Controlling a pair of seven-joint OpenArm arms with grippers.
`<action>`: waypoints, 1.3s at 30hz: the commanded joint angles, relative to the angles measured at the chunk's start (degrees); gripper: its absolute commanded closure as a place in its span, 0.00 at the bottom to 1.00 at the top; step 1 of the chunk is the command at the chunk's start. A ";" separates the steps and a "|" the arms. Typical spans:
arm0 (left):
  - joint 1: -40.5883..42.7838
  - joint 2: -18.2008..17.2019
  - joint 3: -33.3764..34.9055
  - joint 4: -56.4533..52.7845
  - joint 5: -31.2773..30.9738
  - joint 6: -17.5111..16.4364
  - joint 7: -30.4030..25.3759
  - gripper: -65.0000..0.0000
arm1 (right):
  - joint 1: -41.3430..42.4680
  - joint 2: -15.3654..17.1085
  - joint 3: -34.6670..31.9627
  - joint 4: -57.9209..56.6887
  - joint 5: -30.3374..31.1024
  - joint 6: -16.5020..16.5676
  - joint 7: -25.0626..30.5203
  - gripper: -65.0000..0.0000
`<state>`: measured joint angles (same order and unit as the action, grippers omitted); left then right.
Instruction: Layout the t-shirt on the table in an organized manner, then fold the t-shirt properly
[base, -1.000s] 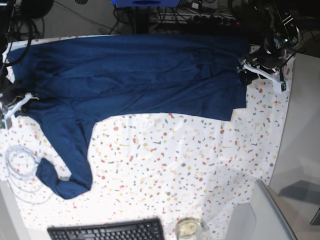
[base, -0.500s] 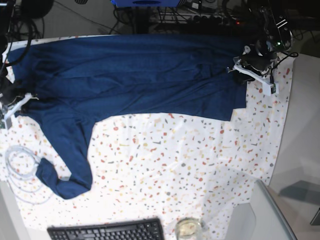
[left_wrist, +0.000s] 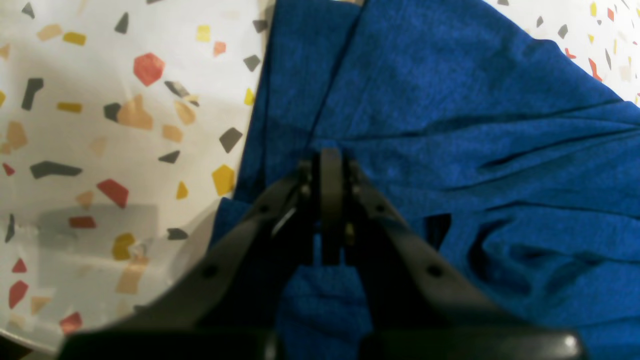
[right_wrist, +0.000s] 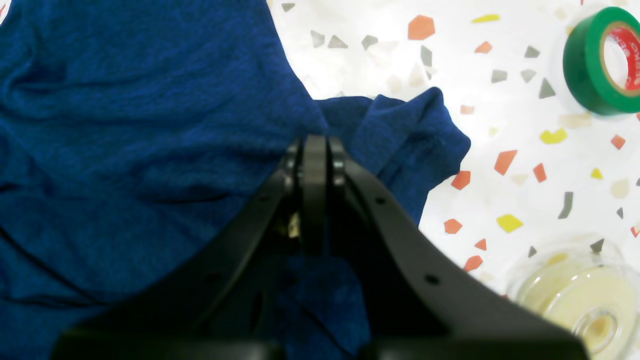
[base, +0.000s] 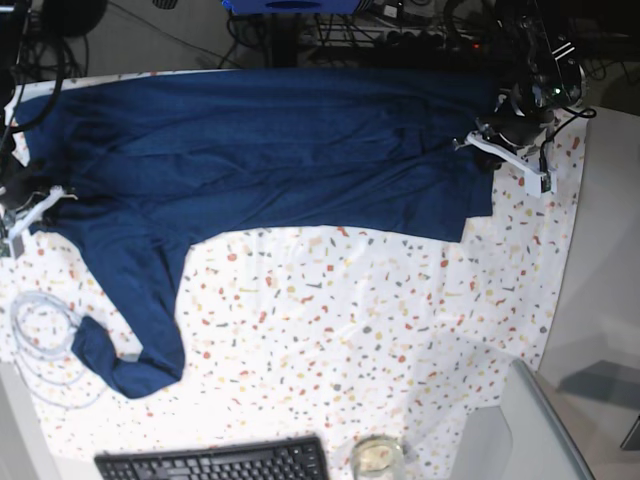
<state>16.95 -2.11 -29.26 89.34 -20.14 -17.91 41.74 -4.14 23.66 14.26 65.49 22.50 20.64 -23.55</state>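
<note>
At the tabletop's (base: 400, 330) left edge: right gripper (right_wrist: 315, 142) clenched on the t-shirt (base: 270, 160), likely to tug it flat. Shirt spread wide along the far edge, one sleeve hanging toward the near side. At the right edge: left gripper (left_wrist: 330, 157) clamped on the cloth too. Speckled white cover; keyboard (base: 215, 462) by the near edge; cables behind.

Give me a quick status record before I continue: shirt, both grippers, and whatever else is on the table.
shirt: t-shirt spread across the far half of the table, one sleeve trailing toward the near edge
left gripper: shut on the shirt's edge
right gripper: shut on the shirt
other items: green tape roll, clear tape roll, keyboard, coiled white cable
</note>
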 joint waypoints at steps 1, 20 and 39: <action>-1.35 -0.57 -0.15 1.08 -0.47 -0.07 -0.90 1.00 | 0.93 1.44 0.55 0.66 0.49 0.06 1.27 1.00; -18.31 -2.86 0.38 9.25 -0.39 0.29 8.24 1.00 | 9.99 1.61 0.20 0.66 0.31 0.06 -1.99 1.00; -23.41 -3.39 3.63 9.43 3.22 3.19 7.98 1.00 | 14.03 2.85 0.20 0.57 0.31 0.06 -2.43 1.00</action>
<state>-5.54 -4.95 -25.45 97.51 -16.53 -14.94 51.27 8.64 24.69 14.11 65.25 22.41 20.64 -27.38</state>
